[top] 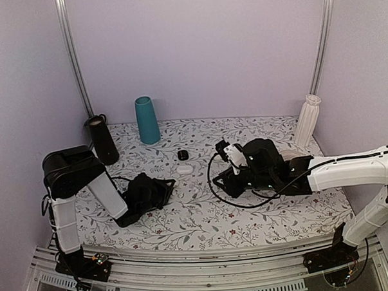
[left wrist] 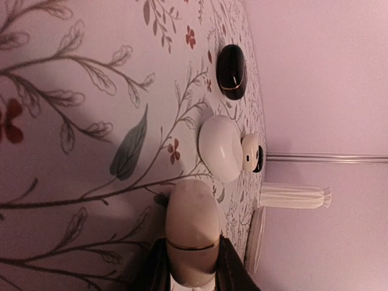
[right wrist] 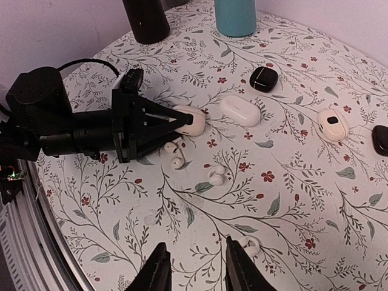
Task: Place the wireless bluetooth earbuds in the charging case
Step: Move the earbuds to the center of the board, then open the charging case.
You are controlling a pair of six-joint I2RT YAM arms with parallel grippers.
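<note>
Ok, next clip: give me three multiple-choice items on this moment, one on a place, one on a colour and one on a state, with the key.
1. The white ribbed vase stands: A) at the far right corner of the table; B) by the left arm's base; C) mid-table.
2. The tall cup at the far edge is: A) red; B) teal; C) yellow.
3. The left end effector is: A) open over an earbud; B) lifting the cup; C) shut on the charging case.
Key: 1 A, the top view shows it in that corner; 2 B, it is plainly teal in the top view; 3 C, its fingers press the case's sides in its own wrist view.
</note>
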